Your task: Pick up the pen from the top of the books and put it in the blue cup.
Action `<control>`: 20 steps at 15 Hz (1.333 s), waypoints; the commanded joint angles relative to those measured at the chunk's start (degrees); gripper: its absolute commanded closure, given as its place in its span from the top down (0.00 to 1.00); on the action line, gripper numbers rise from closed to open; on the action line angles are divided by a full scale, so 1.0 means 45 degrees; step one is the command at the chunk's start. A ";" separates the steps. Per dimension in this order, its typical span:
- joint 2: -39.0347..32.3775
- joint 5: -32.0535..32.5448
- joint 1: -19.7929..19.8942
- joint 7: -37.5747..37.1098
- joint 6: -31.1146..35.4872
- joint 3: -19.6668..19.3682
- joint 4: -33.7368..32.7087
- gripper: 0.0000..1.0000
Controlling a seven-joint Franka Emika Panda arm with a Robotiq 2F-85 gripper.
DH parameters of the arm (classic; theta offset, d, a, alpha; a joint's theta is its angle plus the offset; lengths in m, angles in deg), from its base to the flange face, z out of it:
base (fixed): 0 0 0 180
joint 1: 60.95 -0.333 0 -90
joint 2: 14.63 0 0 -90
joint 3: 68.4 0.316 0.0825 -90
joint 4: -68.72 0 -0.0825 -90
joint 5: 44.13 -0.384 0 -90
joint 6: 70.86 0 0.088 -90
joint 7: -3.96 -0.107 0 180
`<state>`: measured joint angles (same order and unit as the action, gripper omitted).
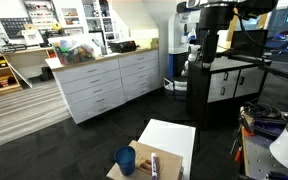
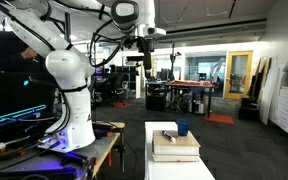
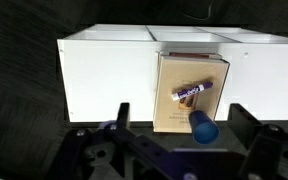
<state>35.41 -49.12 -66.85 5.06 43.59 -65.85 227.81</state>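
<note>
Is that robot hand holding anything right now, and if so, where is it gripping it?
Nothing is held. The gripper is open, high above the pen, which lies untouched on the books beside the blue cup.

A white bench (image 3: 104, 75) fills the middle of the wrist view, with dark floor around it and thin seams dividing its far edge. A tan-brown stack of books (image 3: 194, 68) lies flat on the bench, right of centre. The pen (image 3: 195, 91) rests slantwise on the top book, dark purple with a pale label band. A blue cup (image 3: 203, 128) stands at the near edge of the books. The dark jaws rise from the bottom edge, spread wide apart, gripping nothing, well above the bench.
</note>
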 commanded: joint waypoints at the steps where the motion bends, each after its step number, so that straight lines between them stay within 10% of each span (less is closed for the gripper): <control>1: -0.1339 -0.0346 -0.0226 -0.0460 0.0462 0.0521 -0.0744 1.00; 20: -0.5897 -0.1013 0.0405 -1.0212 0.3137 0.3250 -0.2193 1.00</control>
<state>11.15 -52.24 -65.63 -31.91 54.31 -53.63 218.33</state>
